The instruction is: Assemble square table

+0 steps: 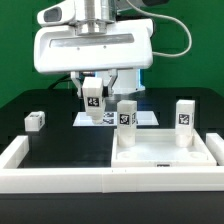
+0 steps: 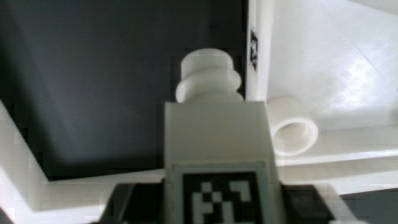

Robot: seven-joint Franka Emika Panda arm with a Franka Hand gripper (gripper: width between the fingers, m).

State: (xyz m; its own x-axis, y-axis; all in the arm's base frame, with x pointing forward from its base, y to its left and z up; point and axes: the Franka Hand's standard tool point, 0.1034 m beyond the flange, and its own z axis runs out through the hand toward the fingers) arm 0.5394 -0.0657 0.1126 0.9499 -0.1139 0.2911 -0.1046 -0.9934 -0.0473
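Square tabletop (image 1: 160, 158) sits on the exterior view's right, just beside the white rail (image 1: 60, 178). Your gripper (image 1: 93, 97) pinches the held leg (image 2: 221, 130) near the panel's left edge. One upright leg (image 1: 127, 113) stands close beside it, another upright leg (image 1: 185, 117) farther right. The open black surface (image 1: 65, 140) spreads left, where a loose leg (image 1: 35, 120) lies.

Robotics lab bench, this: plain green backdrop (image 1: 20, 50), matte black table (image 1: 70, 145) fenced by a white rail (image 1: 40, 178), a white robot arm (image 1: 95, 45) hanging overhead, black-and-white tags on the marker board (image 1: 146, 118) and every leg block (image 1: 186, 115).
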